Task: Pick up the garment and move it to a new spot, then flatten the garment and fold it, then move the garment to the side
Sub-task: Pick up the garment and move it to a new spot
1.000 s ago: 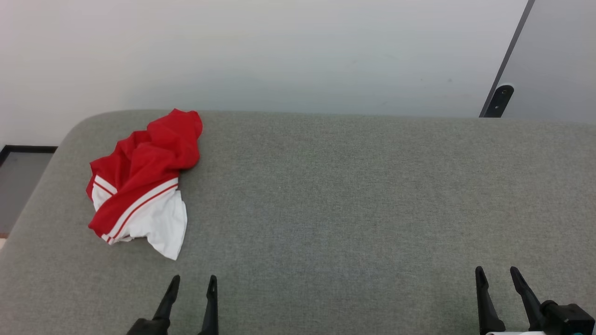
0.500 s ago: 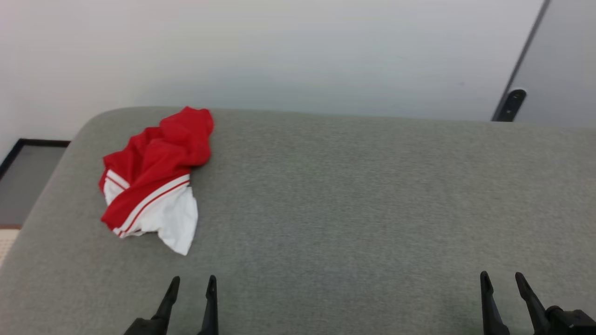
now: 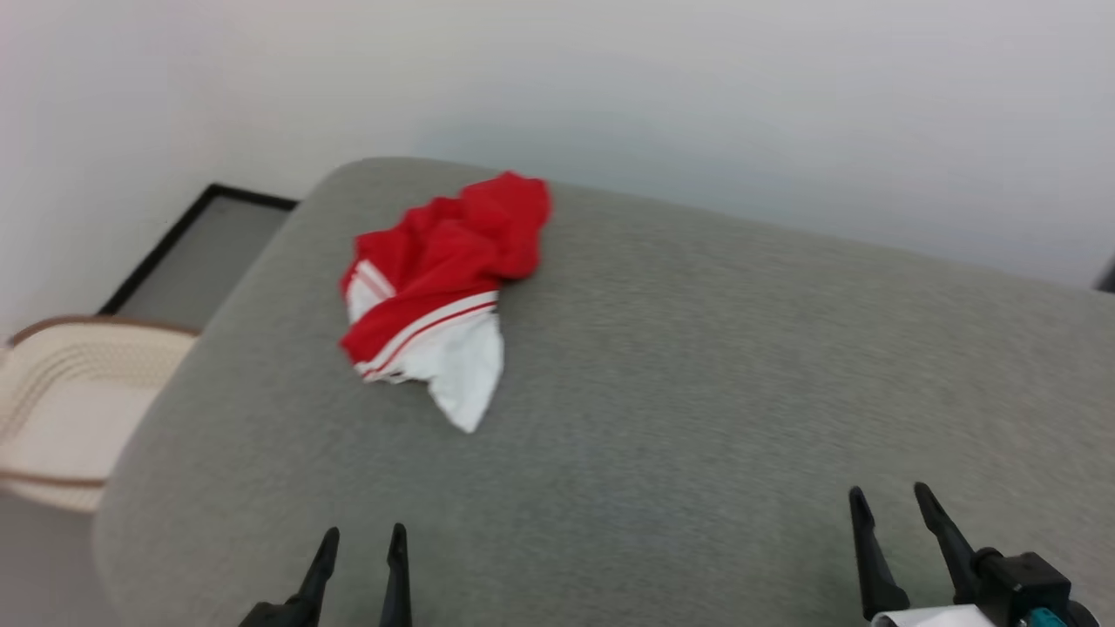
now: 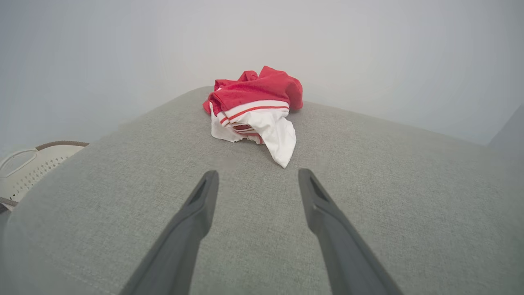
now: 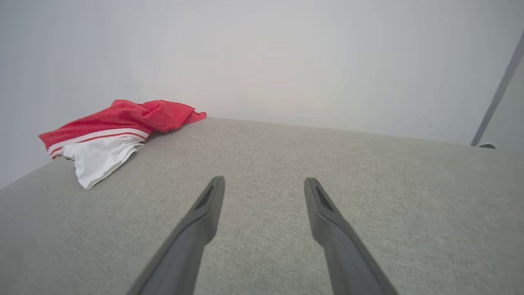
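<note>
Dark left gripper and right gripper hover spread.

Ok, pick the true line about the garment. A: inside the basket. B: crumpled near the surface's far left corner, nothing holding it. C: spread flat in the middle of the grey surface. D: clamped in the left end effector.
B: the garment lies bunched near the far left corner of the grey surface, with the left end effector and right end effector both open and short of it.
</note>
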Robot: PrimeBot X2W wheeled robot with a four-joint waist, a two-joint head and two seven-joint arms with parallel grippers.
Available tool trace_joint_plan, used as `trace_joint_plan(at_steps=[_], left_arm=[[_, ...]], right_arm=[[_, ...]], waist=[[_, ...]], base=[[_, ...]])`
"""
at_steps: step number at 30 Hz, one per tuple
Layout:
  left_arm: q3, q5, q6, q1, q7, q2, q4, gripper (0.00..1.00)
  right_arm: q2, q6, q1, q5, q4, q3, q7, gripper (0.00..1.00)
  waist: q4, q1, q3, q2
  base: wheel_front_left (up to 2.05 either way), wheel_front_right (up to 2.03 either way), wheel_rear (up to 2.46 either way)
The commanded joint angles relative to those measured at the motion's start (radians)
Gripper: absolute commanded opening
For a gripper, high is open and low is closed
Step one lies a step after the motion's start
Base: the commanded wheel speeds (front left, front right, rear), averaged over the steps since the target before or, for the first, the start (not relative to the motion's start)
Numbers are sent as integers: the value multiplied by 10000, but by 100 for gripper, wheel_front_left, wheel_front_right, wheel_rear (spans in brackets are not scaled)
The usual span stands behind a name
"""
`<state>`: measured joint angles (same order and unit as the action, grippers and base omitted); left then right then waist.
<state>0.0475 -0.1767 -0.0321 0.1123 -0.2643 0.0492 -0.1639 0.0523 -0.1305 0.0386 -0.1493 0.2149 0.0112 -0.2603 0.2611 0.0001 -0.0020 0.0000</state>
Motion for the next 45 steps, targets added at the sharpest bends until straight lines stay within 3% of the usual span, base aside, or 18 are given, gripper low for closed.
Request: trace_joint_plan(at_steps=[1,4,9,15,23,29,34,37,42,45], left_arm=[[-17,-104,118,60,-3,23,-9,100],[18,-181,180,129,-3,22,-26,100],[-204,-604,700,420,-3,9,531,100],[-389,-1079,1355,870,-3,14,1158,100],[-495,-1376,1718,1167,-3,14,1534,100],[-413,-1353,1684,1181,-3,14,1585,100],[-280,-1285,1177,532,-3,14,1457,100],[-205,-941,633,-455,-3,17,1253,100],[20,-555,-437,-3218,-1,418,365,100],[-136,-1180,-808,-5056,-1,672,-520,100]], right_arm=[[-26,-4,-189,88,8,182,26,100],[-28,-4,-307,72,39,394,80,100],[-6,-2,-1000,197,197,1353,370,100],[214,-1,-2006,-106,775,2489,464,100],[393,-1,-2810,-635,1530,3460,308,100],[405,-1,-2852,-784,1766,3566,155,100],[419,-1,-2531,-756,1741,3239,53,100],[367,-1,-2318,-638,1598,2955,25,100],[266,-1,-1755,-370,1140,2412,-8,100],[180,-1,-1667,-103,683,2388,49,100]], waist=[[1525,-1,67,0],[2265,-1,49,0],[2571,-1,441,0],[2716,-1,635,0],[2742,-1,625,0],[2706,-1,568,0],[2631,-1,603,0],[2557,-1,651,0],[2389,-1,793,0],[1864,-1,1196,0]], base=[[0,0,0],[0,0,0],[0,0,0],[0,0,0],[-1,-1,-1],[0,0,0],[0,0,0],[0,0,0],[0,0,0],[0,0,0]])
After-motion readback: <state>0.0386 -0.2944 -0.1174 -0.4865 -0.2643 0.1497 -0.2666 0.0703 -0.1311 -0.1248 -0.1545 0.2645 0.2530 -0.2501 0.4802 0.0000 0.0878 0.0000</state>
